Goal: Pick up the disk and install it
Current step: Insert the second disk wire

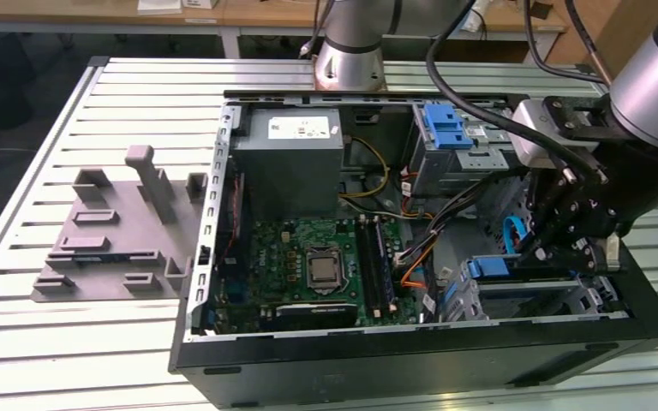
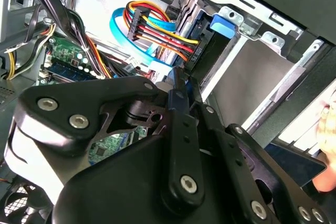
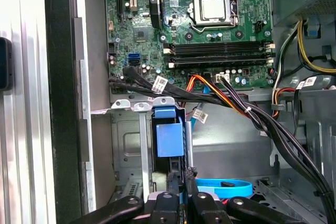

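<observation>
Item — the disk: seen edge-on in the first wrist view as a blue carrier face with a blue tab above it, standing in the mouth of the metal drive cage at lower centre of the frame; its drive body is hidden, so how deep it sits cannot be told. In the exterior view the same blue carrier lies at lower right of the frame, in the cage at the front corner of the computer case. In the second wrist view its blue tab shows at upper centre, beside the bundle of coloured cables. Long axis: judged to lie level along the cage top, across the claw's downward reach. Claw: directly behind the disk's outer edge, fingers drawn together into a narrow pair that meet the carrier's edge — closed or nearly so, apparently pinching or pressing that edge, though the contact itself is masked by the finger links. In the exterior view the claw hangs just above and beside the carrier; the single arm is the only one near. Surroundings: motherboard beyond the cage, black and orange cables crossing between board and cage, a light-blue flat cable touching the case floor beside the claw. Further off, exterior view: grey power supply at upper centre, a second blue latch on the upper bay, a grey moulded fixture at left on the slatted desk.
</observation>
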{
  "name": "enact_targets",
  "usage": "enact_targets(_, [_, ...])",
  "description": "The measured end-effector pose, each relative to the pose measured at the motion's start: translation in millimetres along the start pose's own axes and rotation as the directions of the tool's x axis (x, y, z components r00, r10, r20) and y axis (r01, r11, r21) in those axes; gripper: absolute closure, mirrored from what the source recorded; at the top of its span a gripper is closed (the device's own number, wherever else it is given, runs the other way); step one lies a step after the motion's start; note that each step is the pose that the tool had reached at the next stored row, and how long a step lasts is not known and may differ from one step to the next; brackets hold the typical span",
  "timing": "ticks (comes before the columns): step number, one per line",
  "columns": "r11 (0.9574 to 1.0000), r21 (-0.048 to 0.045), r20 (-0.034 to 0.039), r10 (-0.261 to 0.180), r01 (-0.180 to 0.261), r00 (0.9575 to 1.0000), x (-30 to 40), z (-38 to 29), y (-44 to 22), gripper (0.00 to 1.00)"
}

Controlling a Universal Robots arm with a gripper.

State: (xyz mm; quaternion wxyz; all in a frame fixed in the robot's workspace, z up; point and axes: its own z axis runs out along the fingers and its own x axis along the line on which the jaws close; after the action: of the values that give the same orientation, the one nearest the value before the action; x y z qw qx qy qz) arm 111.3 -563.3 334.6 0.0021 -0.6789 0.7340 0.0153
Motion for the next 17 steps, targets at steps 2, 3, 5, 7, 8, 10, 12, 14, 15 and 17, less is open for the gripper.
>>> enact_targets(2, [1.0000,0.0000,0.0004,0.000,0.000,1.0000,0.0,0.3,-0.1,0.84])
enact_targets(3, [1.0000,0.0000,0.0005,0.000,0.000,1.0000,0.0,0.6,-0.2,0.84])
enact_targets(5, [1.0000,0.0000,0.0005,0.000,0.000,1.0000,0.0,0.8,-0.2,0.84])
enact_targets(7, [1.0000,0.0000,0.0005,0.000,0.000,1.0000,0.0,1.2,-0.3,0.84])
enact_targets(8, [1.0000,0.0000,0.0005,0.000,0.000,1.0000,0.0,1.4,-0.3,0.84])
enact_targets(10, [1.0000,0.0000,0.0006,0.000,0.000,1.0000,0.0,2.0,-0.4,0.84])
enact_targets(12, [1.0000,0.0000,0.0005,0.000,0.000,1.0000,0.0,2.4,-0.5,0.84])
enact_targets(14, [1.0000,0.0000,0.0006,0.000,0.000,1.0000,0.0,3.0,-0.5,0.84])
enact_targets(15, [1.0000,0.0000,0.0006,0.000,0.000,1.0000,0.0,3.3,-0.5,0.84])
enact_targets(17, [1.0000,0.0000,0.0008,0.000,0.000,1.0000,0.0,3.9,-0.5,0.84])
